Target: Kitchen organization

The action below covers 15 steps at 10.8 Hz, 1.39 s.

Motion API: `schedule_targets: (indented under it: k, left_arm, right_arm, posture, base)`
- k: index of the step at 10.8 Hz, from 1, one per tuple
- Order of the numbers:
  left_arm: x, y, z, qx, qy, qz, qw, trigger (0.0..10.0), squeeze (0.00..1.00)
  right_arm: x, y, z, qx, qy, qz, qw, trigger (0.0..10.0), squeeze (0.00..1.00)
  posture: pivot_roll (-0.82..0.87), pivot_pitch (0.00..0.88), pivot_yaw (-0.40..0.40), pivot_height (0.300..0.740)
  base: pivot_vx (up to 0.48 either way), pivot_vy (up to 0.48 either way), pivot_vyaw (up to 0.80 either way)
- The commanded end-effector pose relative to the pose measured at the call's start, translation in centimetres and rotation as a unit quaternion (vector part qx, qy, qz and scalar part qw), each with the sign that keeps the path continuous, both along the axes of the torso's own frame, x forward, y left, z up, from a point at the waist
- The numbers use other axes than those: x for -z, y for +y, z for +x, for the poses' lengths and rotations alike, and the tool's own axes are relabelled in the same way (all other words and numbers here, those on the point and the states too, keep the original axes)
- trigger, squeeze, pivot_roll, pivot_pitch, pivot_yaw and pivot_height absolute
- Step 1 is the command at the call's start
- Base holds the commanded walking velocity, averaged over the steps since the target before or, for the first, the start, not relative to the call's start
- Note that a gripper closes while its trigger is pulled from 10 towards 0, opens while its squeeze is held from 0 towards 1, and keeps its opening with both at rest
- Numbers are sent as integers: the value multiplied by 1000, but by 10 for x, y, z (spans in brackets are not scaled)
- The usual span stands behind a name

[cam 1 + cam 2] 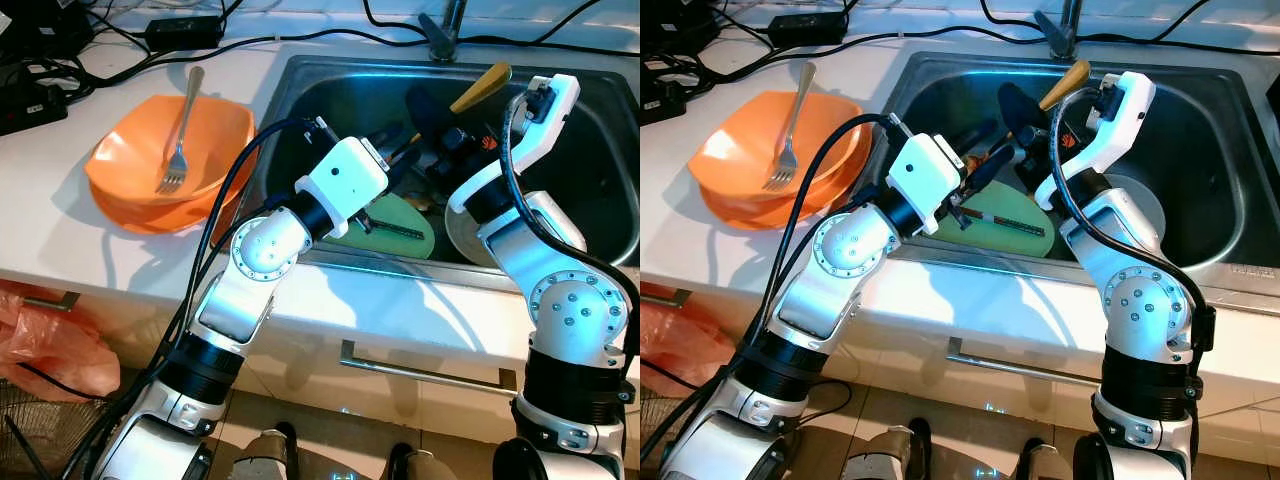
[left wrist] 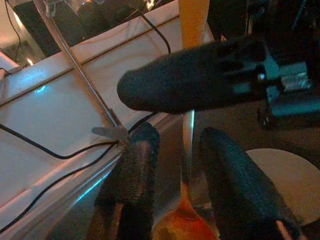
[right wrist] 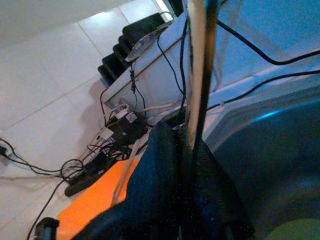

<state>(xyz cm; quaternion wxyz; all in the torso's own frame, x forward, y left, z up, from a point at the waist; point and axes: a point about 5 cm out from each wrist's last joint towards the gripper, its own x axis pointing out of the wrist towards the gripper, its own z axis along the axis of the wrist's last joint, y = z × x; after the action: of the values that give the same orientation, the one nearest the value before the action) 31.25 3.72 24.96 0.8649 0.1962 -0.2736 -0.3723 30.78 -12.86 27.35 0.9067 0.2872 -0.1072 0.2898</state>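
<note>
Over the sink point(image 1: 300, 85), the right jaws point(image 3: 192, 150) are closed on a wooden-handled utensil point(image 1: 480, 88). The left jaws point(image 2: 177, 165) stand open around its shaft – gripping nothing. If right releases early, it may fall onto the green board point(image 1: 400, 232).

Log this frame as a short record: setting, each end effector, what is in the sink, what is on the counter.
setting: kitchen counter with a steel sink
left end effector: above the sink, fingers open either side of a wooden-handled utensil
right end effector: above the sink, fingers shut on a thin upright handle; whether it is that same utensil is unclear
sink contents: green cutting board, pale plate, dark items
counter: stacked orange bowls with a fork inside; cables behind
</note>
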Motion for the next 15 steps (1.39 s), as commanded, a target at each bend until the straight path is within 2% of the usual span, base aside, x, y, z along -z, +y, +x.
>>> schedule_targets:
  k: [1,3,6,9,10,12,15]
  left_arm:
    - [-8,2,-4,10,-8,-14,1000,10000,1000]
    - [-10,-1,-8,40,38,-36,998,10000,1000]
    - [-4,-2,-17,76,82,-30,993,10000,1000]
    - [-6,6,-20,77,111,-31,990,10000,1000]
    - [-5,12,-18,67,120,-29,990,10000,1000]
    - [-2,24,-15,42,135,-17,990,10000,1000]
    - [-3,26,-15,41,141,-2,989,10000,1000]
  right_arm:
    - [0,-2,1,16,-1,1,1000,10000,0]
    - [-3,-7,4,58,-17,-10,998,10000,0]
    - [-2,-16,12,133,-37,-53,989,10000,0]
    - [9,-15,18,166,-57,-134,975,10000,0]
    - [18,-15,20,175,-59,-183,966,10000,0]
    - [39,-13,25,158,-36,-252,954,10000,0]
    - [62,-11,27,104,-5,-327,939,10000,0]
  posture:
    - [86,197,91,740]
    - [90,197,92,740]
    - [102,197,92,740]
    - [107,198,90,740]
    - [111,196,89,740]
    - [112,196,89,740]
    - [114,195,85,740]
  base:
    - [0,0,0]
    - [0,0,0]
    - [0,0,0]
    - [0,0,0]
    - [0,0,0]
    - [0,0,0]
    - [0,0,0]
